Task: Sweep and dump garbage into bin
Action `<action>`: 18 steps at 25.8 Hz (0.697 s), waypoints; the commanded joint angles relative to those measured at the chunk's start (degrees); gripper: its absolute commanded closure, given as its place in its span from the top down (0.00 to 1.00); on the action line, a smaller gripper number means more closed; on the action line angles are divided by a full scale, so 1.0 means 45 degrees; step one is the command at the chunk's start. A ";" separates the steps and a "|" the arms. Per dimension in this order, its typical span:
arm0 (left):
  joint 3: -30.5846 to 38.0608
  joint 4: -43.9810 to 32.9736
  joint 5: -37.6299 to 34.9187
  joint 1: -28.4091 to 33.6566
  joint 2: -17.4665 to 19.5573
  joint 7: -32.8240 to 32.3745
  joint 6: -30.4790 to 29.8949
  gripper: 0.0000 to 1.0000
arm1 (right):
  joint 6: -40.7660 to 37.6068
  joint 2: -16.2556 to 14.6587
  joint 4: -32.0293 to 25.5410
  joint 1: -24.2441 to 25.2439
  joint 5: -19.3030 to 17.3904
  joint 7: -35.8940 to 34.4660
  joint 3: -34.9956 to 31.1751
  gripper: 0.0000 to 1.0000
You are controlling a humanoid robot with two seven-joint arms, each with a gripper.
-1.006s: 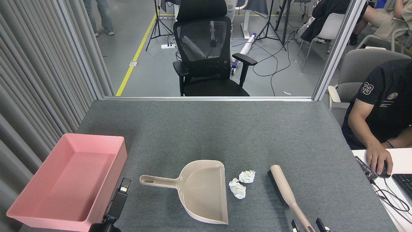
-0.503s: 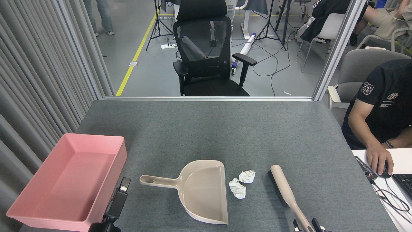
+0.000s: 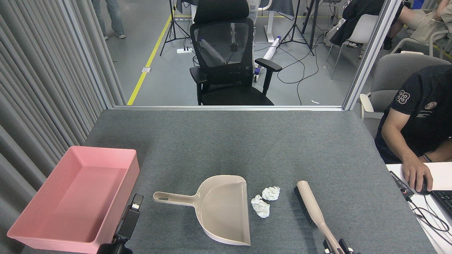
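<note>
- My right gripper (image 3: 336, 246) sits at the bottom edge, around 5 o'clock, its fingers either side of the brush (image 3: 312, 208) handle; whether they press on it I cannot tell.
- My left gripper (image 3: 132, 213) hovers at 7 o'clock between bin and dustpan handle; seen edge-on, spread or pressed together I cannot tell.
- The beige dustpan (image 3: 220, 208) lies flat on the grey table (image 3: 226, 141), mouth facing 3 o'clock, empty.
- Two tissue wads (image 3: 265, 201) rest just beside that mouth, between dustpan and bristles, unswept.
- The pink bin (image 3: 76, 197) at 8 o'clock holds nothing.
- Judgement: sweeping and dumping both remain.
- A seated person (image 3: 420, 120) works at 3 o'clock.
</note>
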 commanded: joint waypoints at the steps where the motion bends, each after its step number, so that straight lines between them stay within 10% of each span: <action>1: 0.0000 -0.0005 0.0000 0.0000 0.0000 -0.0001 0.0000 0.99 | 0.0011 -0.0013 -0.0018 -0.0015 0.0001 -0.0100 0.0000 0.53; 10: 0.0000 -0.0025 0.0000 0.0000 0.0000 -0.0001 0.0000 0.99 | -0.0009 -0.0013 -0.0018 0.0005 0.0001 -0.0100 0.0020 0.49; 18: 0.0000 -0.0025 0.0000 -0.0020 0.0020 -0.0001 0.0000 0.99 | -0.0653 -0.0052 0.0002 -0.0074 -0.0018 -0.0139 -0.0039 0.25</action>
